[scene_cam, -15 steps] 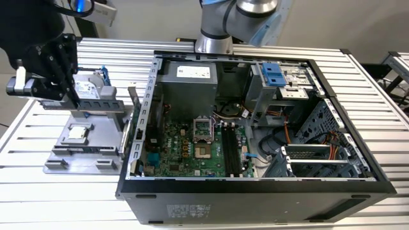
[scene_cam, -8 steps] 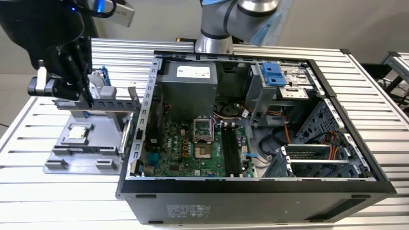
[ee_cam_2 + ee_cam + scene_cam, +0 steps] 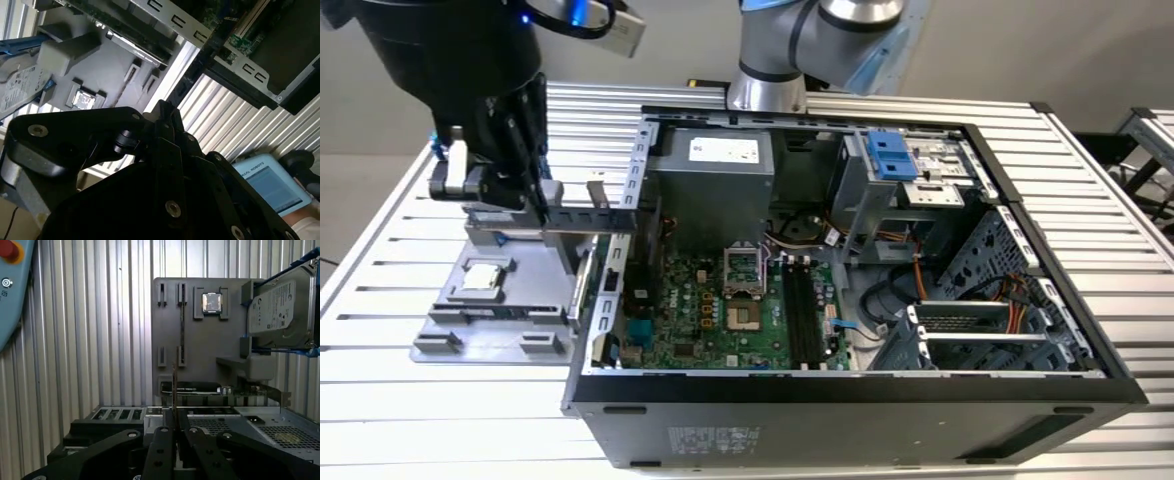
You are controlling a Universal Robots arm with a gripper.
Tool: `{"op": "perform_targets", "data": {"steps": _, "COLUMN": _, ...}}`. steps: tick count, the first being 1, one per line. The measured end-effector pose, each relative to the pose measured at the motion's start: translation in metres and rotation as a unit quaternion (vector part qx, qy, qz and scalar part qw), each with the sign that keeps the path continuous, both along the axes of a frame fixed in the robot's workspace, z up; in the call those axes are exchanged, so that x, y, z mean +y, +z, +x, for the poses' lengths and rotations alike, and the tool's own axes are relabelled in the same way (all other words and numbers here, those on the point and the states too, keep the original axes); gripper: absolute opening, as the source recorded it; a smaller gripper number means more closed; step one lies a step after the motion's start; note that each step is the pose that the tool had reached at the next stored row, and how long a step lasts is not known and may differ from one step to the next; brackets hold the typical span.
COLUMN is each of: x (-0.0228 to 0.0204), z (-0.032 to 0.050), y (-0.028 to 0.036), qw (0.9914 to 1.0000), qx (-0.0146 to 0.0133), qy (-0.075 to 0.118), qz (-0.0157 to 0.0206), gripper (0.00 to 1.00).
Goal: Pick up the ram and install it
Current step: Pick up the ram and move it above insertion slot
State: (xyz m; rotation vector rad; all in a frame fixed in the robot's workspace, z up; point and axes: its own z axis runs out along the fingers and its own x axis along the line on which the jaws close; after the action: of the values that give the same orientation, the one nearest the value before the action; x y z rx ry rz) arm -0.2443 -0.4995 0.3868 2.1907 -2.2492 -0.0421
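Observation:
The ram point(image 3: 174, 385) shows edge-on in the first wrist view as a thin upright strip rising from between my fingertips. My gripper point(image 3: 175, 422) is shut on it, above the edge of the grey parts tray point(image 3: 200, 355) next to the computer case. In the exterior view my gripper point(image 3: 523, 190) hangs over the back of that tray point(image 3: 454, 335), on the exterior view's left of the open case. The black memory slots point(image 3: 801, 310) lie on the green motherboard point(image 3: 694, 310) inside the case. The second wrist view looks past the black gripper body point(image 3: 162, 115) to the tray.
A silver hard drive point(image 3: 280, 305) in a blue frame and a square processor chip point(image 3: 212, 302) sit on the tray. The open computer case point(image 3: 854, 400) has tall metal walls, a power supply point(image 3: 714, 165) and drive cages. A blue-grey pendant point(image 3: 10, 290) is held by a person beside the slatted table.

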Motion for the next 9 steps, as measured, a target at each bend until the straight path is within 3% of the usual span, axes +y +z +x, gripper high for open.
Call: {"op": "perform_targets", "data": {"steps": 9, "x": 0.0000, "z": 0.0327, "y": 0.0004, "qw": 1.00000, "qx": 0.0010, "qy": 0.001, "qz": 0.0000, "gripper": 0.00}}
